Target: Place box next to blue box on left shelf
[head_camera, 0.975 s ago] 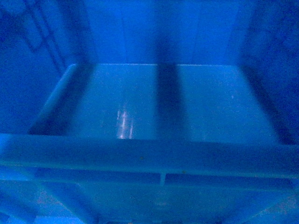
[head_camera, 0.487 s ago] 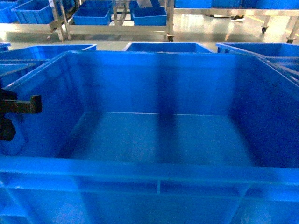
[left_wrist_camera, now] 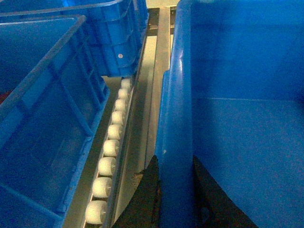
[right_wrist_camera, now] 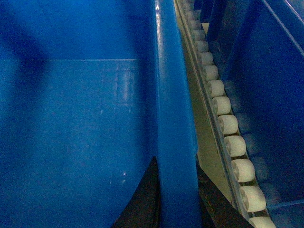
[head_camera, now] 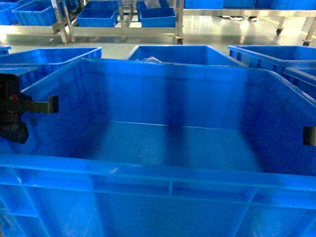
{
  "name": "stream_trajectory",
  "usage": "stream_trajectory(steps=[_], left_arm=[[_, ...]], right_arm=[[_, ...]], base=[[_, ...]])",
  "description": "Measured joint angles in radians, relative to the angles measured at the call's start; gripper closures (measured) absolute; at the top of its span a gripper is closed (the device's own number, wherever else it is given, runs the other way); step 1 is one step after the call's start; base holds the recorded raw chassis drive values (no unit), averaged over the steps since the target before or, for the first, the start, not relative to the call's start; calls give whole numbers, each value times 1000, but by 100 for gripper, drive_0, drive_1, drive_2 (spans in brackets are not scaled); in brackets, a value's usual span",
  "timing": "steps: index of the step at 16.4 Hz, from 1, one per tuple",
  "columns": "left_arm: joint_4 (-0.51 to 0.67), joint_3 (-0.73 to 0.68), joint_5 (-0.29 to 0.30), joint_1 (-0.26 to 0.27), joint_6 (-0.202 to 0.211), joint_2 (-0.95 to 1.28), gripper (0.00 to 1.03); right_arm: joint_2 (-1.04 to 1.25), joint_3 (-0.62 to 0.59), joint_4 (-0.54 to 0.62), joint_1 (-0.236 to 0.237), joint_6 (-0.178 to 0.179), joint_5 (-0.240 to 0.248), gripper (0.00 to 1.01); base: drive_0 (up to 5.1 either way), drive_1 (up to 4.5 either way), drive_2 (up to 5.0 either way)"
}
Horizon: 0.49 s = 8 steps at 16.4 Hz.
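Note:
The box (head_camera: pixel 168 143), a large bright-blue crate with a thick rim and a bare floor, fills the head view. My left gripper (head_camera: pixel 49 104) is shut on its left wall. In the left wrist view the black fingers (left_wrist_camera: pixel 145 199) of the left gripper (left_wrist_camera: pixel 175 161) straddle that rim (left_wrist_camera: pixel 173 118). My right gripper (head_camera: pixel 309 136) shows at the right wall. In the right wrist view the right gripper (right_wrist_camera: pixel 175 164) pinches the right rim (right_wrist_camera: pixel 173 95). A blue box (left_wrist_camera: pixel 42 123) stands just left of the held box, across a roller rail (left_wrist_camera: pixel 111 147).
Three more blue crates (head_camera: pixel 180 53) stand in a row behind the box. Another crate (left_wrist_camera: pixel 109 38) sits farther along the left rail. A second row of white rollers (right_wrist_camera: pixel 228 123) and a blue crate wall (right_wrist_camera: pixel 270 95) lie close on the right. A metal rack with blue bins (head_camera: pixel 118 17) stands far back.
The box has dropped away from the head camera. A second ago it filled the whole view; now the crates behind it show. Both grippers have come further into view at its side walls.

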Motion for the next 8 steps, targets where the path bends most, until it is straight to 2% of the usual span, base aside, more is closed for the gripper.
stream_trajectory(steps=[3, 7, 8], left_arm=[[13, -1, -3, -16, 0, 0, 92], [24, -8, -14, -35, -31, 48, 92], [10, -6, -16, -41, -28, 48, 92]], right_arm=[[-21, 2, -2, -4, -6, 10, 92], [-23, 5, -5, -18, -42, 17, 92], [-23, 4, -18, -18, -37, 16, 92]], base=[[0, 0, 0], [0, 0, 0], [0, 0, 0]])
